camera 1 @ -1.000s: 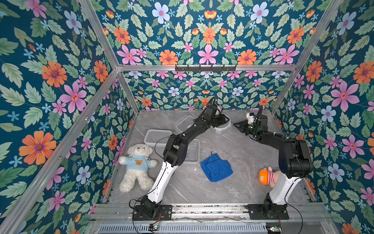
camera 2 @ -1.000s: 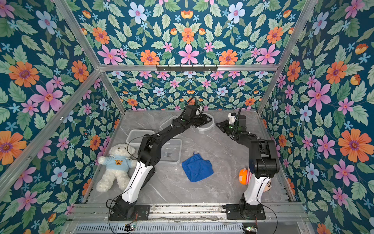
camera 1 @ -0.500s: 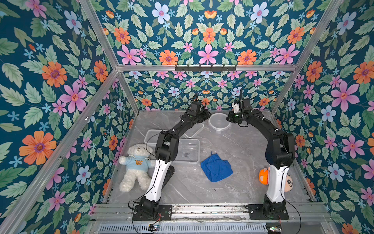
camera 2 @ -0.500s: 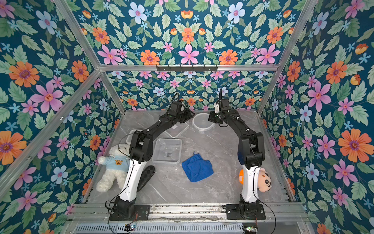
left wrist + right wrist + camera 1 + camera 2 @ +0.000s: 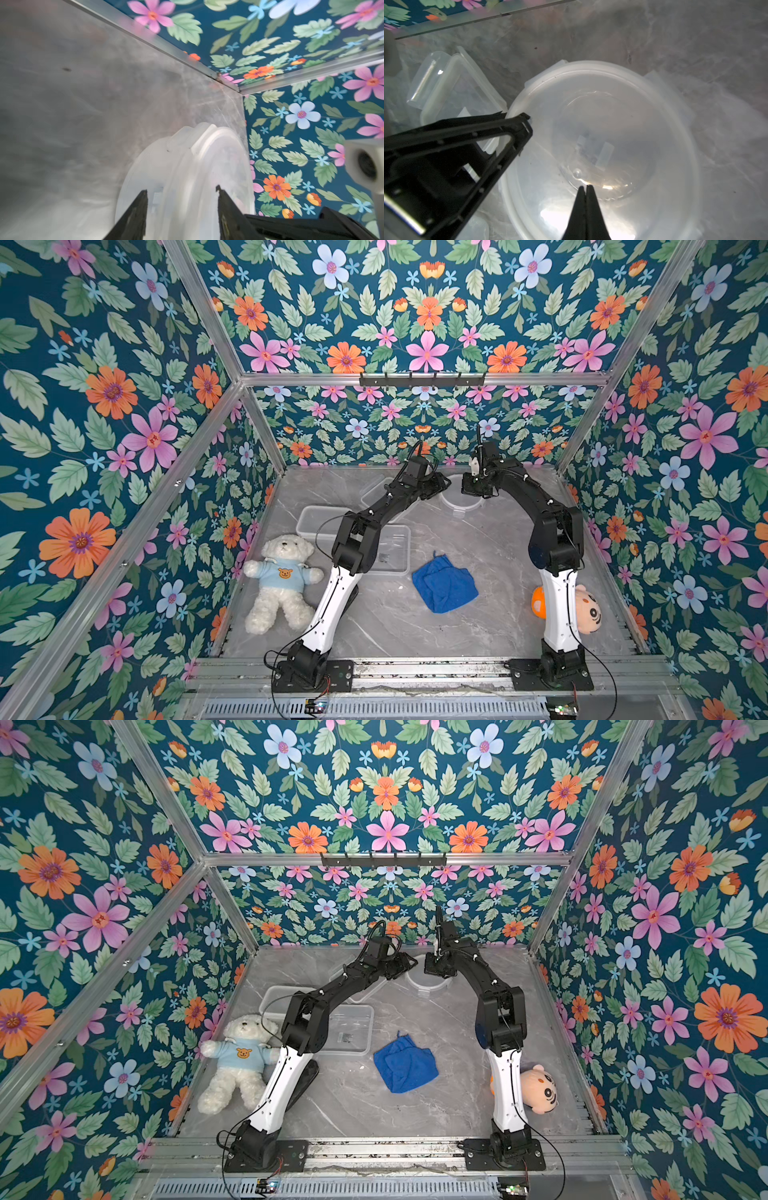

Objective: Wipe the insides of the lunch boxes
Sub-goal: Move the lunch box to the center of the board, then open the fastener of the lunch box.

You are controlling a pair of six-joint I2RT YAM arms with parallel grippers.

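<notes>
In both top views the round box (image 5: pixel 455 505) (image 5: pixel 419 984) sits at the back of the table (image 5: pixel 478 547), with the left tool (image 5: pixel 443 484) and right tool (image 5: pixel 472 489) meeting over it, well apart from the cloth (image 5: pixel 444 583) nearer the front. In the left wrist view the left tool (image 5: pixel 180 189) stands half wide astride the rim of the round box (image 5: pixel 187 162); whether it touches, I cannot tell. In the right wrist view the right tool (image 5: pixel 585 188) is pinched narrow on nothing, above the inside of the round box (image 5: pixel 591 65).
</notes>
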